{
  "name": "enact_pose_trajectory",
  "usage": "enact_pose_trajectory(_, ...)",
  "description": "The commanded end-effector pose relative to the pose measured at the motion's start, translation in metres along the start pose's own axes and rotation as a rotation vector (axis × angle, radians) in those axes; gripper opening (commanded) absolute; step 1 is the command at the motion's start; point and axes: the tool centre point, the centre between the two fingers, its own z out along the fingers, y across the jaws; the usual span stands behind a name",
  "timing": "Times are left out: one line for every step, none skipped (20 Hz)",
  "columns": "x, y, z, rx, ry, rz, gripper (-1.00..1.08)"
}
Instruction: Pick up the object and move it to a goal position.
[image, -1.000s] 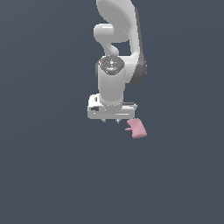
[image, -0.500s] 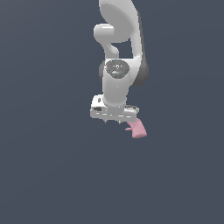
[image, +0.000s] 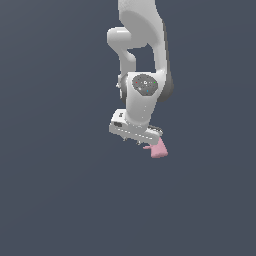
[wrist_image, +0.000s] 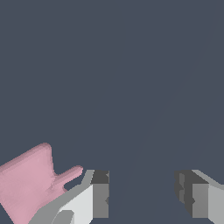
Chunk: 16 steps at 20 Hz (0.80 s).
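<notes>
The object (image: 159, 149) is a small pale-pink blocky piece with a short stub. In the exterior view it lies just below the white gripper's (image: 139, 142) end on the exterior view's right. In the wrist view the object (wrist_image: 27, 183) lies outside the gripper (wrist_image: 142, 192), beside one finger (wrist_image: 98, 197), with its stub pointing toward that finger. The jaws stand wide apart with nothing between them. The other finger (wrist_image: 192, 194) is far from the object.
The white arm (image: 142, 55) rises above the gripper in the exterior view. A plain dark grey surface (image: 60, 190) fills the rest of both views.
The arm has turned and shifted slightly toward the exterior view's right and lower. The pink object has stayed at about the same spot below the gripper.
</notes>
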Motion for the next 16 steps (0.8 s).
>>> enact_pose_trajectory(-0.002,-0.004,0.005,-0.015,0.004,0.047,0.28)
enact_pose_trajectory(-0.003,-0.005,0.006,-0.021,0.006,0.065,0.28)
enact_pose_trajectory(-0.004,-0.007,0.008,-0.026,0.008,0.083,0.28)
enact_pose_trajectory(-0.005,-0.008,0.010,-0.032,0.010,0.101,0.28)
enact_pose_trajectory(-0.006,-0.010,0.011,-0.038,0.013,0.119,0.28)
enact_pose_trajectory(-0.007,-0.011,0.013,-0.043,0.016,0.137,0.28)
enact_pose_trajectory(-0.007,-0.012,0.015,-0.049,0.018,0.155,0.28)
enact_pose_trajectory(-0.008,-0.014,0.016,-0.054,0.021,0.173,0.28)
enact_pose_trajectory(-0.009,-0.015,0.018,-0.059,0.025,0.191,0.28)
enact_pose_trajectory(-0.010,-0.017,0.020,-0.065,0.028,0.209,0.28)
enact_pose_trajectory(-0.011,-0.018,0.021,-0.070,0.032,0.227,0.28)
enact_pose_trajectory(-0.012,-0.019,0.023,-0.075,0.036,0.245,0.28)
enact_pose_trajectory(-0.013,-0.021,0.024,-0.080,0.040,0.263,0.28)
enact_pose_trajectory(-0.013,-0.022,0.026,-0.085,0.044,0.281,0.28)
enact_pose_trajectory(-0.014,-0.023,0.027,-0.090,0.048,0.298,0.28)
enact_pose_trajectory(-0.015,-0.025,0.028,-0.095,0.053,0.316,0.28)
